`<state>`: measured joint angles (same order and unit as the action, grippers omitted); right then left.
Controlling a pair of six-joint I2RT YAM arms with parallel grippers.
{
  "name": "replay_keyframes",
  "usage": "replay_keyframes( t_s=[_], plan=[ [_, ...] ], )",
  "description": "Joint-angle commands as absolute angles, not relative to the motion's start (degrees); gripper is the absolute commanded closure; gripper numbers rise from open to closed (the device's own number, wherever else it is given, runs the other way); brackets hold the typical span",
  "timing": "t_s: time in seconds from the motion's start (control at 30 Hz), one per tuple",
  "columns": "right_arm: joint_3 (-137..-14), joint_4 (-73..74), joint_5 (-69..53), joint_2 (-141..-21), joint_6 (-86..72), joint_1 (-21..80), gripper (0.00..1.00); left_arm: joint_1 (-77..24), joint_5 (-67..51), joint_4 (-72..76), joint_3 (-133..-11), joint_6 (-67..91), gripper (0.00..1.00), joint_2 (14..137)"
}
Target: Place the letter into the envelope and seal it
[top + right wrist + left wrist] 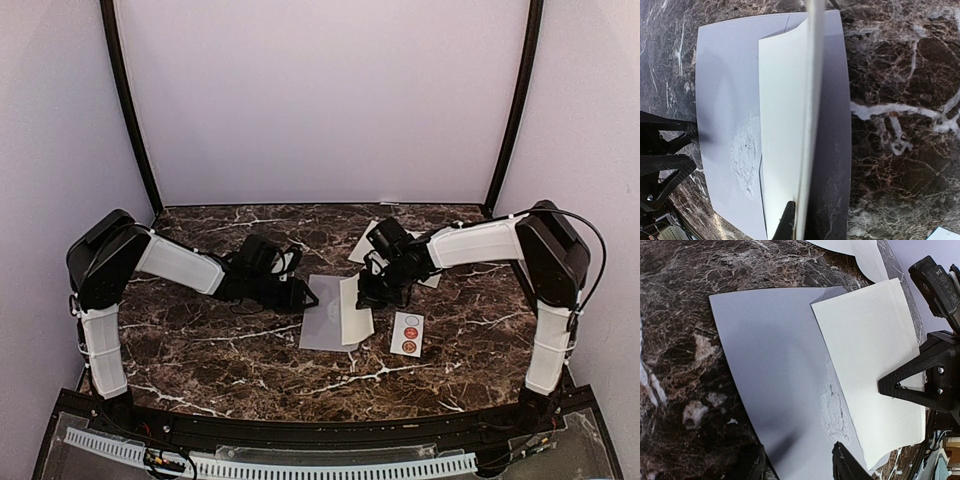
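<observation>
While the right gripper (796, 225) pinches the letter (782, 125), the envelope (725, 90) lies flat beneath it

We start at the right gripper: clenched on the letter's near edge, the thin white sheet rising edge-on between its fingers. Just ahead of and below those fingers the grey-lavender envelope lies flat on the table (900, 150). The letter overlaps the half on the right gripper's side and touches it. The long sides of both appear to run straight ahead of the right fingers, so roughly parallel. We cannot tell which edge is the mouth, as the flap is not clearly seen.

Across the envelope, at the edge away from the letter, is the left gripper (800, 462): released, fingers apart, tips at the paper's edge. The envelope lies straight ahead of it and crossways. We cannot tell whether it presses the paper down.

We judge the right arm is the one to feed the letter, with the left placed to steady the envelope.

Farther out, on the right gripper's outer side, a sticker strip (408, 333) lies apart from the envelope. Beyond the right wrist are loose white sheets (362, 243).
</observation>
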<state>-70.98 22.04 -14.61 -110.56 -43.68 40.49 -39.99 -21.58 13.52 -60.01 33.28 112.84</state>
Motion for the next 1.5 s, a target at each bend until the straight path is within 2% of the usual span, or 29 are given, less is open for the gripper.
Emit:
replay_keyframes(
  t_s=[0.0, 0.37, 0.8, 1.47],
  plan=[
    [-69.4, 18.6, -16.5, -111.6, -45.0, 40.3, 1.00, -40.0, -22.1, 9.5, -58.0, 33.7, 0.56, 114.4],
    [-68.9, 16.9, -17.5, -109.7, -46.3, 40.3, 1.00, -40.0, -22.1, 9.4, -58.0, 34.2, 0.56, 114.1],
    [-68.9, 25.1, -13.9, -103.4, -49.1, 40.3, 1.00, -40.0, -19.9, 7.7, -57.9, 34.4, 0.56, 111.3],
    [-71.9, 27.7, -14.6, -110.5, -49.1, 40.2, 1.00, -39.9, -18.5, 6.6, -58.1, 34.0, 0.56, 113.0]
  ],
)
